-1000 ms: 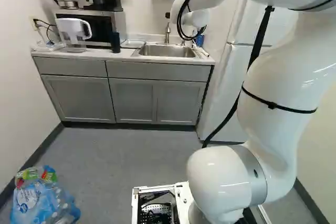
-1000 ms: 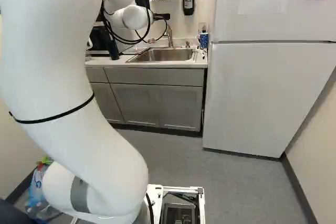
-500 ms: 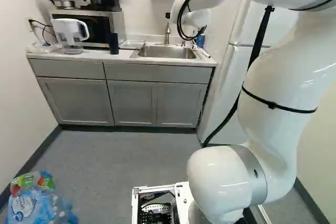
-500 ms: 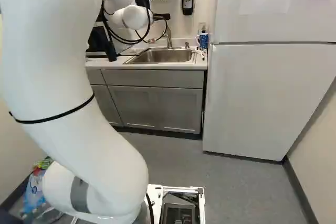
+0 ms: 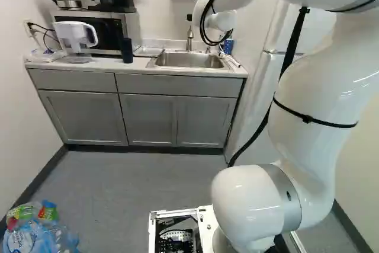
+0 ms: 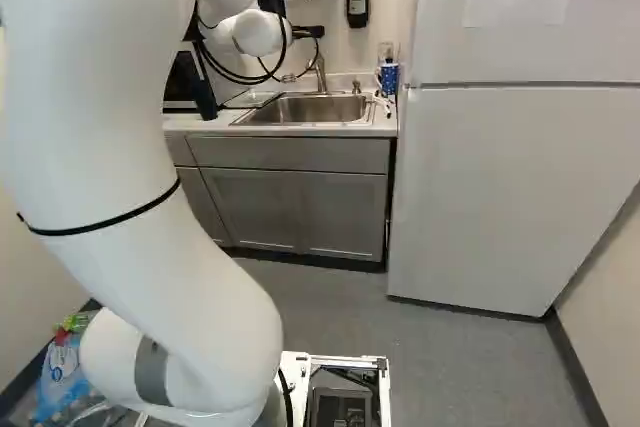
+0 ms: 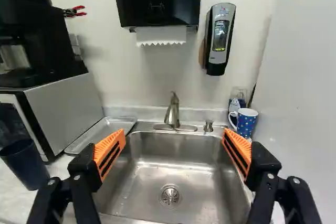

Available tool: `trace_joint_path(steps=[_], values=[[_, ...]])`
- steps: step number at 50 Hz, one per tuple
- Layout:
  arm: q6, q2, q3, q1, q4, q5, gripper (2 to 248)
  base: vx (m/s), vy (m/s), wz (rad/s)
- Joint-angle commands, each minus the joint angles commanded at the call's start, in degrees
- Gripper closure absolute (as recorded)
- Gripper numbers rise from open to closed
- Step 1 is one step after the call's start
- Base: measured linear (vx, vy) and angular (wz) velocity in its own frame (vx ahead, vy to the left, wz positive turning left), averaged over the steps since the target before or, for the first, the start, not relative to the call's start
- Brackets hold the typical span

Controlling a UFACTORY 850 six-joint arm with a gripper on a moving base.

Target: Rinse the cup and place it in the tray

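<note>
Judged as a whole, your job is at its start: no rinse under way, nothing set down, so grasping, rinsing and placing are all left to do. The sink holds no cup, and you see no water running from the faucet. The tray lies on the counter on the microwave side of the sink, with no cup in it. Your gripper is spread wide and grips nothing. The blue dotted mug stands upright by the sink's back corner on the fridge side, handle turned toward the faucet (probably your cup, though a dark tumbler stands past the tray).

Around these, the biggest thing is the fridge, which leaves you little room beside the mug; that side looks the likeliest place to bump. Opposite, the microwave borders the tray and could crowd your fingers when you place the cup. The coffee maker sits on top of it. The water bottles are on the floor, well apart from the work. Smallest, but closest to your grasp, is the dish soap bottle behind the mug (easy to knock).
</note>
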Motion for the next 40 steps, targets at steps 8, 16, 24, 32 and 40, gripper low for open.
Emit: trace_joint_path(steps=[8,16,24,32,40], values=[[0.00,0.00,0.00,0.00,0.00,0.00,3,0.081,0.020,0.098],[0.00,0.00,0.00,0.00,0.00,0.00,3,0.086,0.023,0.112],[0.00,0.00,0.00,0.00,0.00,0.00,3,0.084,0.027,0.125],[0.00,0.00,0.00,0.00,0.00,0.00,3,0.091,0.028,0.143],[0.00,0.00,0.00,0.00,0.00,0.00,3,0.095,0.017,0.165]])
